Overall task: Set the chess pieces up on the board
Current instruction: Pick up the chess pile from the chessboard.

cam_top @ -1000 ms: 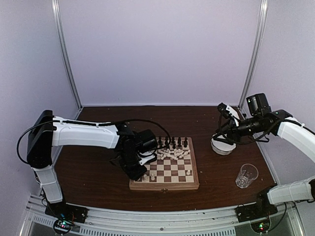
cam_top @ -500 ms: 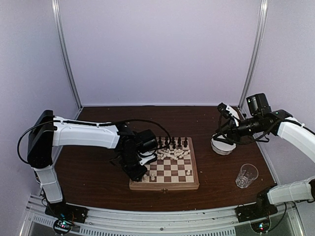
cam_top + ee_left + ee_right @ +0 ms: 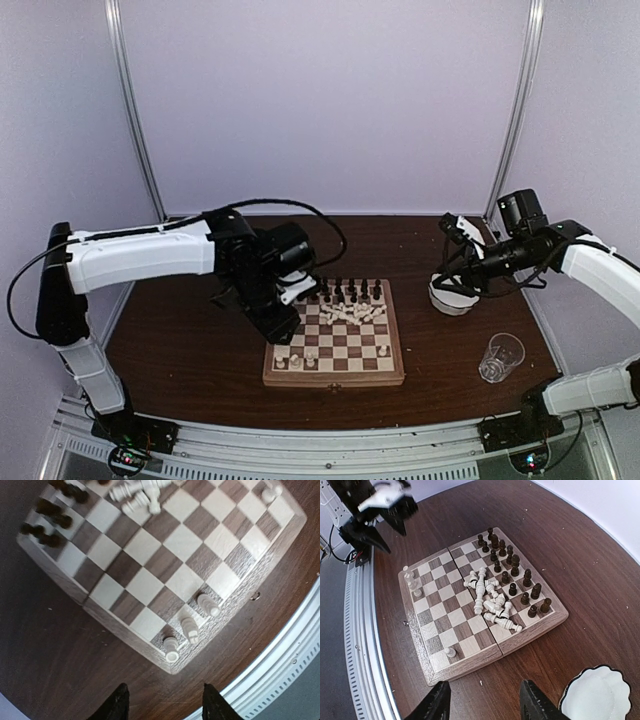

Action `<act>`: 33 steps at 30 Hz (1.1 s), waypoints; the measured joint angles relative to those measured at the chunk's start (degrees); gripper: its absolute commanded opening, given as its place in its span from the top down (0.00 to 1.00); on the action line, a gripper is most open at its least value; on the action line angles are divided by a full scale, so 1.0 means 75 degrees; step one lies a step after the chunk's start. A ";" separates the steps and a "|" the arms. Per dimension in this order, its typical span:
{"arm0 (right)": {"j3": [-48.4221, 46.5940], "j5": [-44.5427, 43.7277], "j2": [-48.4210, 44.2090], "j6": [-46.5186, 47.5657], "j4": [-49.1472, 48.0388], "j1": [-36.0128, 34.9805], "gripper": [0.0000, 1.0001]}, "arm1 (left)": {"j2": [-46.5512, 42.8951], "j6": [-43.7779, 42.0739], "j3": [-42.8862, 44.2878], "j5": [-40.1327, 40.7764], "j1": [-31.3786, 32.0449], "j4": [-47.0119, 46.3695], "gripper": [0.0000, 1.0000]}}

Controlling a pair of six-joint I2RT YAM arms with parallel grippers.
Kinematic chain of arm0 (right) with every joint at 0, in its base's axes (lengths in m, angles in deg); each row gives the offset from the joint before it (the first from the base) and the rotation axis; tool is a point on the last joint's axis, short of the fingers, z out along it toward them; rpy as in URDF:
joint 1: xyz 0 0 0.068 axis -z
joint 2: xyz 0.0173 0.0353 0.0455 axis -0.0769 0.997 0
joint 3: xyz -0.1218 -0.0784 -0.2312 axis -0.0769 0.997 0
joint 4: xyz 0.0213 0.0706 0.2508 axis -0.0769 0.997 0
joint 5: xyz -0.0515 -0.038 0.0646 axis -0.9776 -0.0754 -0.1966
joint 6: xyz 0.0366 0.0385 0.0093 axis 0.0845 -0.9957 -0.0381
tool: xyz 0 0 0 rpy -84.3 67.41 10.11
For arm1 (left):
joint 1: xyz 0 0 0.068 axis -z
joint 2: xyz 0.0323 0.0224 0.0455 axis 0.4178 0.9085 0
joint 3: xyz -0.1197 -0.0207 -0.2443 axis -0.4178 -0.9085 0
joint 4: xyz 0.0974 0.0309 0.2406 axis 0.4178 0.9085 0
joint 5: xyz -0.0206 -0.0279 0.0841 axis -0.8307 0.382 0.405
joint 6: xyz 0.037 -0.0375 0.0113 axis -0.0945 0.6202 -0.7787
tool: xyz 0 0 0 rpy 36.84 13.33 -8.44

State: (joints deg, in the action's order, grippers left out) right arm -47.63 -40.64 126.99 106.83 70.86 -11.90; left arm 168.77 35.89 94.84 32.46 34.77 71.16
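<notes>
wooden board [image 3: 335, 377], white pieces [image 3: 350, 313] heaped; left gripper [image 3: 165, 705] parted, empty; right gripper [image 3: 485, 700] part open.

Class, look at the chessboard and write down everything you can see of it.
The board is a square of wood with light and dark brown checks inside a tan border; a seam across its middle suggests it folds. It lies flat on the dark brown table. Dark pieces stand in two rows along its far edge, toppled white pieces lie heaped near the centre, and three upright white pieces stand at its near left corner.
</notes>
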 measured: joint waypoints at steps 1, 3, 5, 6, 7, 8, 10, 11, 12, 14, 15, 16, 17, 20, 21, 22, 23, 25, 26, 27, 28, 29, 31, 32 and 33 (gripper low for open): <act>-0.0079 -0.0006 0.0108 0.0117 0.0090 -0.0047 0.54 | -0.0157 -0.0017 0.0163 0.0079 -0.0023 0.0070 0.49; -0.0300 -0.0102 0.0417 0.0367 0.0254 -0.0198 0.57 | -0.0539 -0.0038 0.0548 0.0297 -0.0111 0.0149 0.49; -0.0533 -0.0297 0.0863 0.0557 0.0350 -0.0516 0.61 | -0.0901 -0.0023 0.0720 0.0522 -0.0221 0.0003 0.50; -0.0589 -0.0382 0.1035 0.0647 0.0358 -0.0667 0.62 | -0.1049 0.0017 0.0699 0.0600 -0.0262 -0.0131 0.50; -0.0688 -0.0612 0.1291 0.0694 0.0411 -0.0918 0.64 | -0.1157 0.0070 0.0644 0.0647 -0.0291 -0.0286 0.50; -0.0758 -0.0755 0.1501 0.0769 0.0420 -0.1142 0.66 | -0.1279 0.0169 0.0501 0.0717 -0.0323 -0.0586 0.50; -0.0968 -0.1183 0.2031 0.0868 0.0516 -0.1719 0.68 | -0.1443 0.0402 0.0152 0.0813 -0.0335 -0.1160 0.50; -0.1061 -0.1338 0.2256 0.0909 0.0548 -0.1953 0.68 | -0.1530 0.0539 -0.0099 0.0863 -0.0335 -0.1518 0.50; -0.1125 -0.1454 0.2436 0.0947 0.0565 -0.2136 0.69 | -0.1603 0.0673 -0.0338 0.0906 -0.0335 -0.1816 0.50; -0.1253 -0.1699 0.2795 0.1020 0.0577 -0.2524 0.69 | -0.1795 0.0933 -0.0863 0.1014 -0.0335 -0.2428 0.50; -0.1309 -0.1818 0.2975 0.1037 0.0568 -0.2693 0.69 | -0.1906 0.1046 -0.1090 0.1090 -0.0335 -0.2667 0.50; -0.1352 -0.1926 0.3115 0.1043 0.0554 -0.2821 0.69 | -0.2037 0.1160 -0.1314 0.1169 -0.0335 -0.2894 0.50; -0.1413 -0.2043 0.3270 0.1049 0.0557 -0.2949 0.68 | -0.2133 0.1236 -0.1457 0.1241 -0.0335 -0.3042 0.50; -0.1684 -0.2398 0.3806 0.1014 0.0458 -0.3261 0.68 | -0.2442 0.1419 -0.1775 0.1463 -0.0335 -0.3389 0.50; -0.1772 -0.2500 0.3975 0.0991 0.0399 -0.3328 0.68 | -0.2541 0.1466 -0.1833 0.1533 -0.0338 -0.3468 0.50; -0.1877 -0.2588 0.4162 0.0962 0.0361 -0.3410 0.69 | -0.2608 0.1498 -0.1871 0.1591 -0.0335 -0.3526 0.49; -0.1976 -0.2693 0.4342 0.0924 0.0315 -0.3483 0.69 | -0.2681 0.1527 -0.1912 0.1647 -0.0338 -0.3582 0.49; -0.2148 -0.2862 0.4645 0.0854 0.0239 -0.3602 0.69 | -0.2824 0.1582 -0.2028 0.1754 -0.0338 -0.3660 0.49; -0.2247 -0.2946 0.4811 0.0807 0.0213 -0.3652 0.69 | -0.2914 0.1597 -0.2107 0.1810 -0.0338 -0.3689 0.49; -0.2340 -0.3040 0.4951 0.0764 0.0213 -0.3684 0.70 | -0.2993 0.1612 -0.2174 0.1862 -0.0338 -0.3707 0.49; -0.2471 -0.3121 0.5112 0.0670 0.0213 -0.3704 0.70 | -0.3054 0.1629 -0.2229 0.1906 -0.0338 -0.3707 0.49; -0.2579 -0.3203 0.5234 0.0609 0.0195 -0.3716 0.70 | -0.3104 0.1638 -0.2264 0.1944 -0.0338 -0.3710 0.49; -0.2833 -0.3389 0.5473 0.0463 0.0154 -0.3742 0.70 | -0.3200 0.1644 -0.2326 0.2002 -0.0338 -0.3713 0.49; -0.2906 -0.3430 0.5537 0.0411 0.0134 -0.3742 0.70 | -0.3232 0.1644 -0.2337 0.2014 -0.0338 -0.3716 0.49; -0.2990 -0.3506 0.5604 0.0358 0.0125 -0.3742 0.69 | -0.3261 0.1644 -0.2352 0.2031 -0.0338 -0.3722 0.49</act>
State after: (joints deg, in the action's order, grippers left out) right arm -70.05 -66.93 169.03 109.51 71.80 -39.97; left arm 144.31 48.22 77.20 47.70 32.23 43.25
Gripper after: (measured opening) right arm 0.305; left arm 0.507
